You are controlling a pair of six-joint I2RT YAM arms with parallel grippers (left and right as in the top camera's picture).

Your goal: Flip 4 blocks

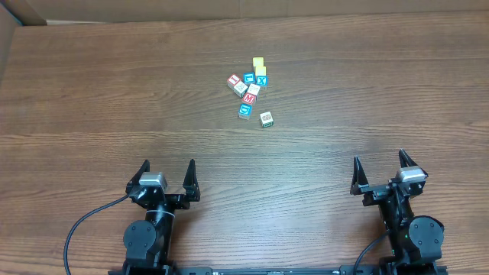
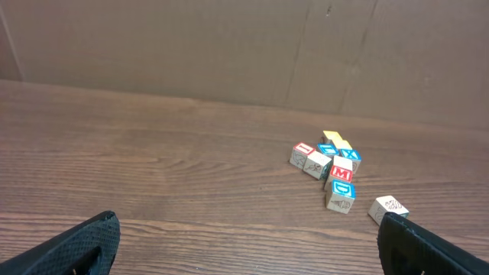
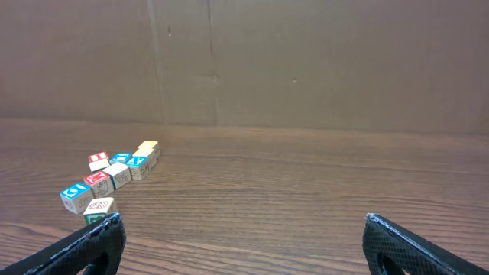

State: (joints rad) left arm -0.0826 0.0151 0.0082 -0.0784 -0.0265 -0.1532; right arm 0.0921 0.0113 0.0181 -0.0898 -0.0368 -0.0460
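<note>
The wooden table (image 1: 114,92) takes up nearly everything, its grain running side to side, with a brown cardboard wall (image 3: 306,61) standing along the far edge. Both arms sit at the near edge, well apart from each other. The left gripper (image 1: 168,163) has its jaws spread as wide as they go, with nothing between them, and a black cable (image 1: 84,225) loops off its base. The right gripper (image 1: 379,156) is the same, jaws fully apart and holding nothing. Out past the middle of the table, well clear of both arms and a bit nearer the left one's reach, the blocks (image 1: 250,90) lie in a loose huddle, several touching. Two plain yellow cubes (image 1: 259,63) sit at the far end of it. The red M block (image 1: 249,98) is near the middle of the bunch, a blue-bordered block (image 1: 244,111) just on its near side. The green-print block (image 1: 267,119) sits alone, slightly apart on the near right.
</note>
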